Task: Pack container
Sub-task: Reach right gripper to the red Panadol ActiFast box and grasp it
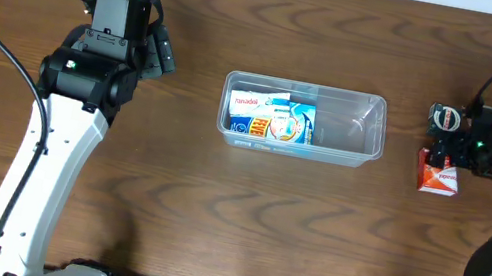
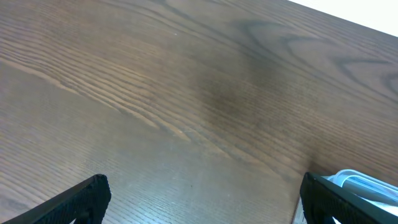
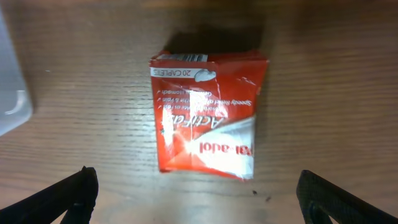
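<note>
My left claw point(image 2: 205, 200) was well off to the left of the container point(image 1: 361, 130), spread wide over bare table point(image 2: 186, 93), holding nothing. The container sat mid-table with a couple of blue-and-white boxes point(image 1: 270, 117) in its left half. Just right of the container lay a crumpled red box point(image 3: 208, 118). My right claw point(image 3: 199, 198) hung over it, fingers spread, nothing gripped. I reckon I was at the pick-up step: next I'd need to drop down, straddle it squarely and pinch.
</note>
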Robot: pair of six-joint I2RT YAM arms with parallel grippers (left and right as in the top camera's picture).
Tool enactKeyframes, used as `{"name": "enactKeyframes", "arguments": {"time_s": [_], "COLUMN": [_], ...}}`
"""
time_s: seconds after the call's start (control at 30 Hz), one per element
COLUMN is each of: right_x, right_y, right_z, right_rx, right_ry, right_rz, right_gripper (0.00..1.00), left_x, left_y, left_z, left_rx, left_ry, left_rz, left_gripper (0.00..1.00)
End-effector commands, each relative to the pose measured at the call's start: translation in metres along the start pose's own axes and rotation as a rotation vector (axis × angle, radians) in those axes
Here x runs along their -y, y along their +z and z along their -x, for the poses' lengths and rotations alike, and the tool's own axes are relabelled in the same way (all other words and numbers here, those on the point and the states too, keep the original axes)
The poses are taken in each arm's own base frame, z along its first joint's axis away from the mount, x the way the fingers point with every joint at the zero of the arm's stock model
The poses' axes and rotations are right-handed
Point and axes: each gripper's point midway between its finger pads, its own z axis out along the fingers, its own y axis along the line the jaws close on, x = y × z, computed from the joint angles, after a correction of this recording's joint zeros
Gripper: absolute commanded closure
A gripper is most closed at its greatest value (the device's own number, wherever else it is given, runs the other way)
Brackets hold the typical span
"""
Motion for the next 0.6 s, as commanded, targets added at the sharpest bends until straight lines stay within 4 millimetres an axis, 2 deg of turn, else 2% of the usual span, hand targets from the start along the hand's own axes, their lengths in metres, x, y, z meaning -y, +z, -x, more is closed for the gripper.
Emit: {"name": "enactKeyframes", "arguments": {"time_s": [0.0, 0.3, 0.57], "right_x": [0.001, 0.005, 0.004], "right_y": [0.016, 0.042, 0.069], "right_z": [-0.003, 0.001, -0.003], "right_rx": [-0.048, -0.082, -0.091], "right_ry": [-0.031, 0.002, 0.009], "right_rz": [-0.022, -0.059, -0.051], "right_gripper": [0.01, 0.01, 0.03], "left_x": [-0.003, -0.003, -0.003], "left_y": [0.000, 0.000, 0.000], "left_z": [0.005, 0.005, 0.005], "left_rx": [0.011, 0.011, 0.011], "left_ry": [0.005, 0.005, 0.005], "left_rz": [0.015, 0.015, 0.015], "left_gripper": [0.02, 0.02, 0.02]}}
